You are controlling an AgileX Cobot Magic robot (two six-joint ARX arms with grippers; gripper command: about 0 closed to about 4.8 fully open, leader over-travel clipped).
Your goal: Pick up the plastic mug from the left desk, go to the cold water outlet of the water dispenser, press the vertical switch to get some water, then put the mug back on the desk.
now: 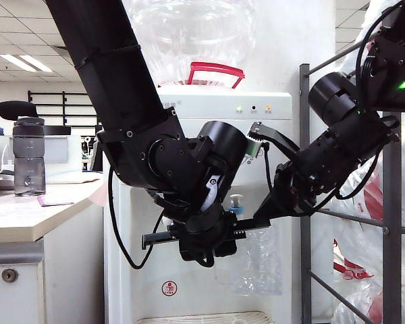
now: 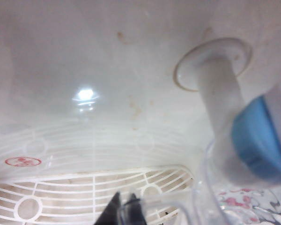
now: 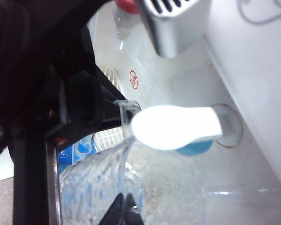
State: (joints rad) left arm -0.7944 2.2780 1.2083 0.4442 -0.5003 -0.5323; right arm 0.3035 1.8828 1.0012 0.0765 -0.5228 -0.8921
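Our left gripper [image 2: 124, 211], jaws clamped on the plastic mug [image 3: 131, 187], holds it under the cold water outlet [image 2: 260, 140] to catch water. Our right gripper [image 3: 124, 208], jaws closed and empty, hovers near the vertical switch [image 3: 175, 126].

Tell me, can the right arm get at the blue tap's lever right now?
Probably yes. In the right wrist view the vertical switch lies in the open just ahead of the right gripper, whose tips look shut, above the plastic mug. The left gripper holds that mug under the cold water outlet, off to one side.
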